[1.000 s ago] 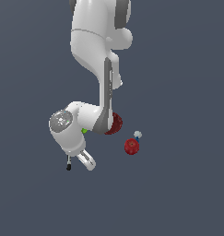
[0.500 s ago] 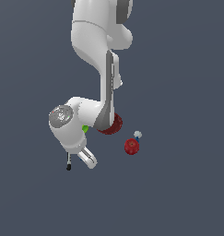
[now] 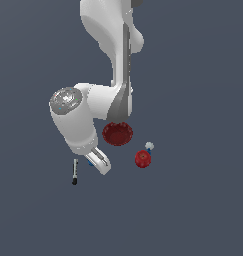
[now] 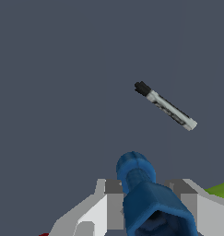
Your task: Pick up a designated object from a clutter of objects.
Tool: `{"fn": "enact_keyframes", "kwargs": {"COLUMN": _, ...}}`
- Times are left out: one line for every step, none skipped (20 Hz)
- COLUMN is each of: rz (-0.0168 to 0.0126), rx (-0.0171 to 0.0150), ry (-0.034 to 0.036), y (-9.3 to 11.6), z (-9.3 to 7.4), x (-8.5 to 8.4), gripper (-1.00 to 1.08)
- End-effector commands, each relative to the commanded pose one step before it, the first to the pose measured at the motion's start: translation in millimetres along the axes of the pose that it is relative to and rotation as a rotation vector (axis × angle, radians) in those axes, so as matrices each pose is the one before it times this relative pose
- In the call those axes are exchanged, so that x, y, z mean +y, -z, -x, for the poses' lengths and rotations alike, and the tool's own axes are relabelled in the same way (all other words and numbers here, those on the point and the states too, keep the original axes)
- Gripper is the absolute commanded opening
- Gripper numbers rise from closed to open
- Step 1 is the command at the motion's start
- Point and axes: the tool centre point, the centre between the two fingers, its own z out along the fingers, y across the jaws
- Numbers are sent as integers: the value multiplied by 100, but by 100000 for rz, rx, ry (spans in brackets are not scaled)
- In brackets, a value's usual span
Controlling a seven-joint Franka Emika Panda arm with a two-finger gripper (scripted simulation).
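Dark-blue bolt piece (image 4: 143, 193) sits between your gripper (image 4: 150, 203) fingers, near black-and-white stick (image 4: 166, 107). Jaws flank it narrowly; contact not confirmed. Judge it rigid, light, smooth plastic. Grip narrow shank behind wider head, squeeze gently.

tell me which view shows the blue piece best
The wrist view: the blue piece fills the foreground between the gripper fingers, its knobby end clear. In the exterior view only a blue sliver shows beside the gripper, the arm hiding the rest.

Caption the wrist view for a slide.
Dark-blue bolt-like piece sits between the gripper fingers, black-and-white stick lying beyond.
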Motion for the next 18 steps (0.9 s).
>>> {"fn": "enact_keyframes", "kwargs": {"rz": -64, "rx": 85, "ry": 17, "y": 2894, "z": 739, "x": -564, "gripper": -100}}
{"fn": "enact_keyframes", "kwargs": {"rz": 60, "rx": 34, "ry": -69, "y": 1203, "z": 284, "x": -210, "gripper": -100}}
{"fn": "enact_keyframes", "kwargs": {"rz": 0, "rx": 0, "ry": 0, "y": 1205, "z": 300, "x": -236, "gripper": -100}}
{"fn": "enact_keyframes", "kwargs": {"rz": 0, "rx": 0, "ry": 0, "y": 1205, "z": 297, "x": -236, "gripper": -100}}
{"fn": "enact_keyframes", "kwargs": {"rz": 0, "rx": 0, "ry": 0, "y": 1202, "z": 294, "x": -236, "gripper": -100}}
{"fn": "enact_keyframes", "kwargs": {"rz": 51, "rx": 42, "ry": -19, "y": 1204, "z": 294, "x": -238, "gripper": -100}}
{"fn": "enact_keyframes", "kwargs": {"rz": 0, "rx": 0, "ry": 0, "y": 1197, "z": 289, "x": -237, "gripper": -100}}
{"fn": "enact_keyframes", "kwargs": {"rz": 0, "rx": 0, "ry": 0, "y": 1194, "z": 286, "x": -238, "gripper": -100}}
{"fn": "enact_keyframes", "kwargs": {"rz": 0, "rx": 0, "ry": 0, "y": 1190, "z": 282, "x": -238, "gripper": -100}}
{"fn": "enact_keyframes", "kwargs": {"rz": 49, "rx": 44, "ry": -21, "y": 1190, "z": 283, "x": -242, "gripper": -100}}
{"fn": "enact_keyframes", "kwargs": {"rz": 0, "rx": 0, "ry": 0, "y": 1181, "z": 276, "x": -241, "gripper": -100}}
{"fn": "enact_keyframes", "kwargs": {"rz": 0, "rx": 0, "ry": 0, "y": 1175, "z": 272, "x": -242, "gripper": -100}}
{"fn": "enact_keyframes", "kwargs": {"rz": 0, "rx": 0, "ry": 0, "y": 1155, "z": 265, "x": -241, "gripper": -100}}
{"fn": "enact_keyframes", "kwargs": {"rz": 0, "rx": 0, "ry": 0, "y": 1125, "z": 255, "x": -238, "gripper": -100}}
{"fn": "enact_keyframes", "kwargs": {"rz": 0, "rx": 0, "ry": 0, "y": 1090, "z": 244, "x": -235, "gripper": -100}}
{"fn": "enact_keyframes", "kwargs": {"rz": 0, "rx": 0, "ry": 0, "y": 1045, "z": 231, "x": -228, "gripper": -100}}
{"fn": "enact_keyframes", "kwargs": {"rz": 0, "rx": 0, "ry": 0, "y": 984, "z": 216, "x": -218, "gripper": -100}}
{"fn": "enact_keyframes", "kwargs": {"rz": 0, "rx": 0, "ry": 0, "y": 917, "z": 199, "x": -207, "gripper": -100}}
